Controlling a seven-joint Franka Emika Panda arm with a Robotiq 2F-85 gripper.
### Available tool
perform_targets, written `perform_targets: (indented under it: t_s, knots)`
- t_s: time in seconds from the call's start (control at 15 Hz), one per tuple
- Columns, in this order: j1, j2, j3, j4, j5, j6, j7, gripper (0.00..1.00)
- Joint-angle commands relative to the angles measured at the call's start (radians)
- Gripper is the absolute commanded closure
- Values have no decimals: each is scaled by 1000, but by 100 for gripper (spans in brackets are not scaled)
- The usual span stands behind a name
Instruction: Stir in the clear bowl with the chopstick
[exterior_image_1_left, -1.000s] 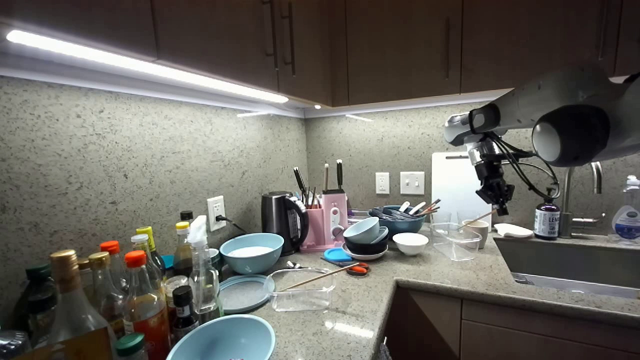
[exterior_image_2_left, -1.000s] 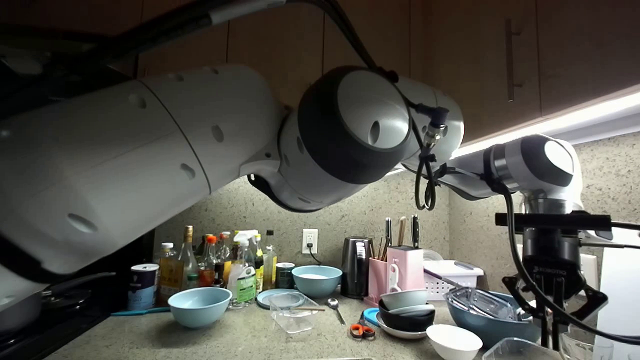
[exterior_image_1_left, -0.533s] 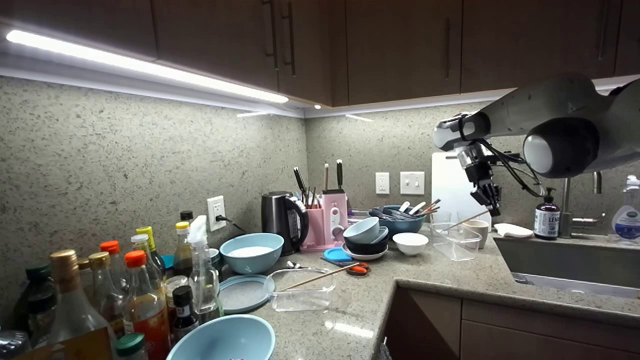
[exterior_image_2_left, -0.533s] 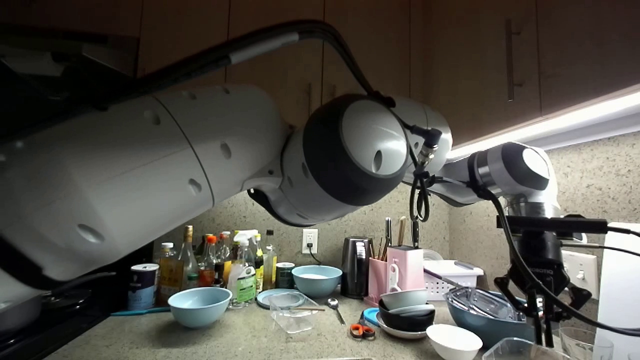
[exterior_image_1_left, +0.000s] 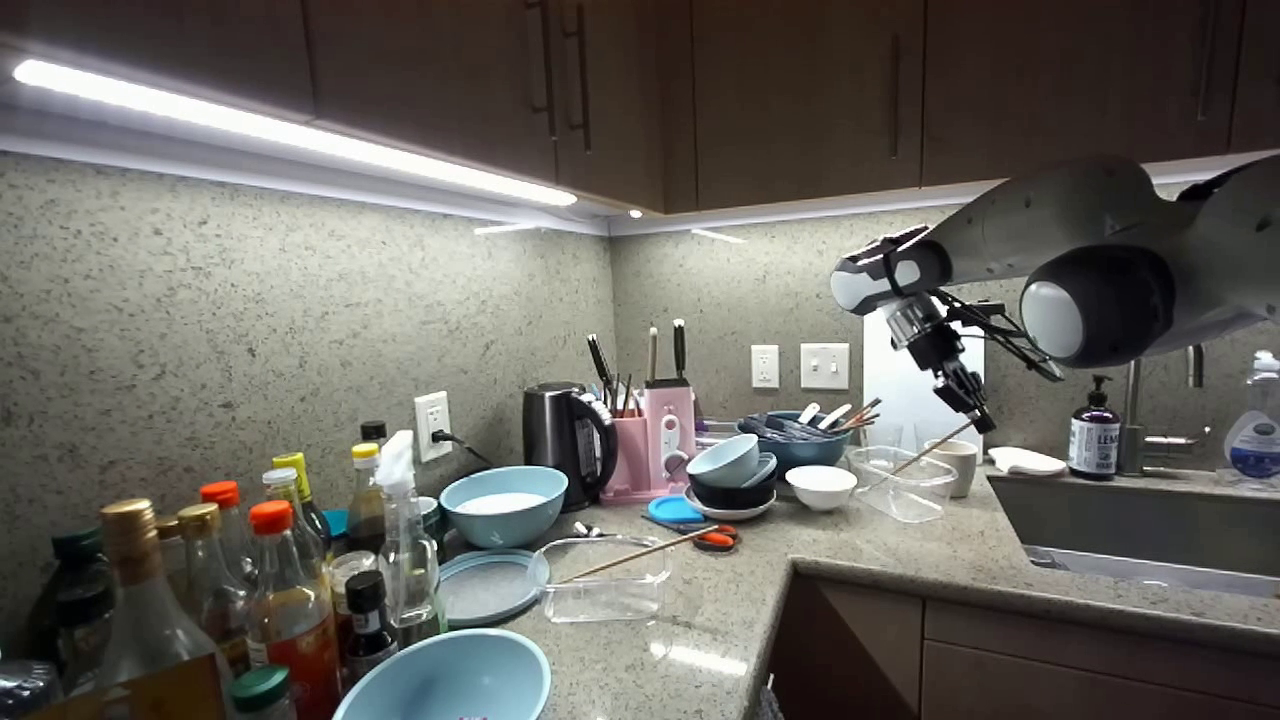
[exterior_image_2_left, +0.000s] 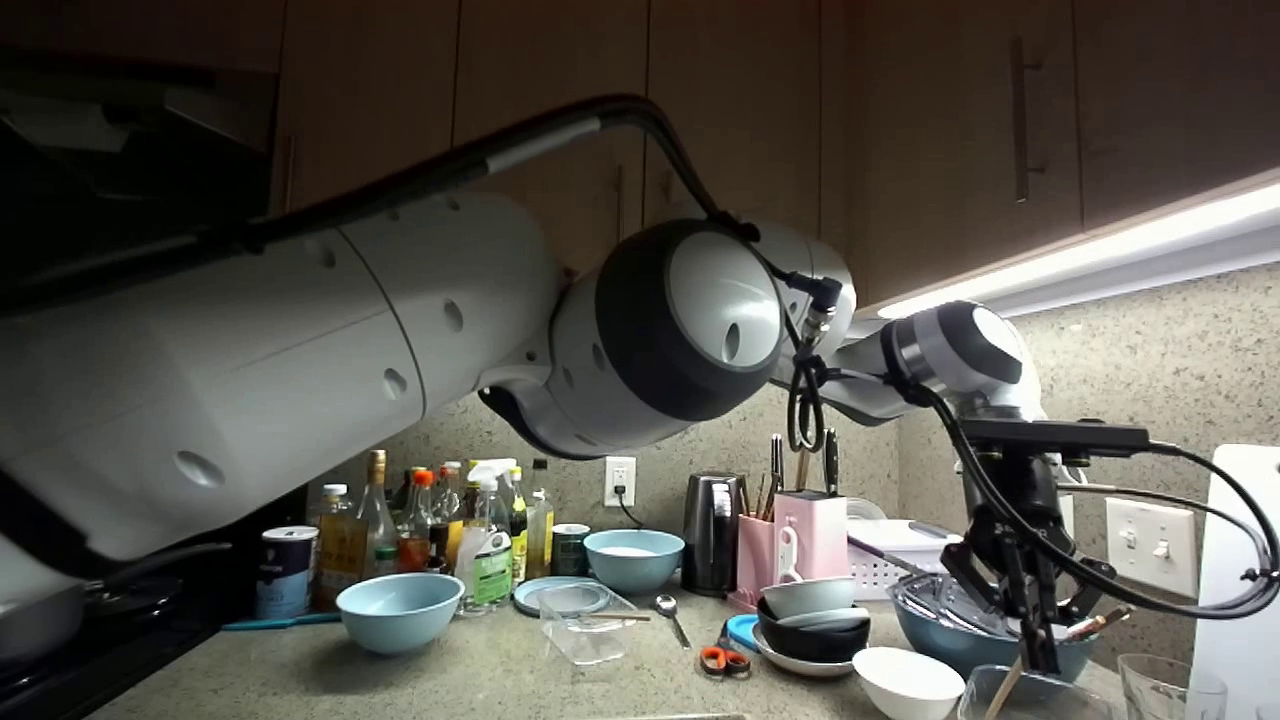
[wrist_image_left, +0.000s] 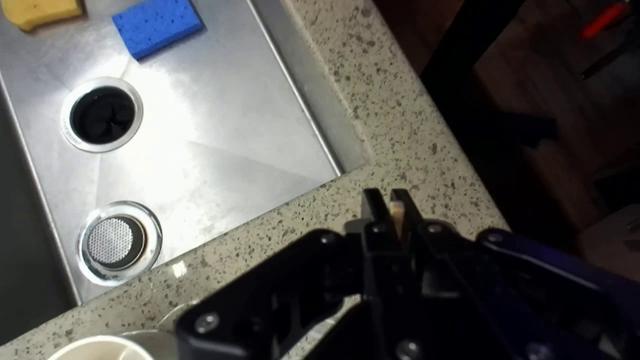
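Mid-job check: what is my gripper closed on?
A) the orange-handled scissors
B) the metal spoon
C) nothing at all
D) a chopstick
D: in both exterior views a chopstick slants down from between the fingertips of the gripper toward a clear container.

A dark kettle (exterior_image_1_left: 550, 435) stands between a light-blue bowl (exterior_image_1_left: 508, 532) and a pink utensil holder (exterior_image_1_left: 627, 458). Near a white bowl (exterior_image_1_left: 822, 495), a black bowl (exterior_image_1_left: 735, 498) holds two pale-blue bowls (exterior_image_1_left: 727, 462). In an exterior view, a spoon (exterior_image_2_left: 668, 608) lies near orange-handled scissors (exterior_image_2_left: 725, 656). In the wrist view, a blue sponge (wrist_image_left: 157, 27) and a yellow sponge (wrist_image_left: 42, 12) lie in the sink (wrist_image_left: 230, 100).
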Motion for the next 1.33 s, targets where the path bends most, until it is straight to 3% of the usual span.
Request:
perform_targets:
  t_s: [0.0,0.33,0.73,0.8,1.27]
  knots:
    - [41,0,-37,0,-71,-125,-9,98]
    - [61,7,-84,5,-114,-257,49,98]
    - [28,23,-122,22,-88,-284,83,98]
    - [-16,43,-51,75,-138,-314,105,98]
    - [-92,134,-3,207,-167,-251,116,98]
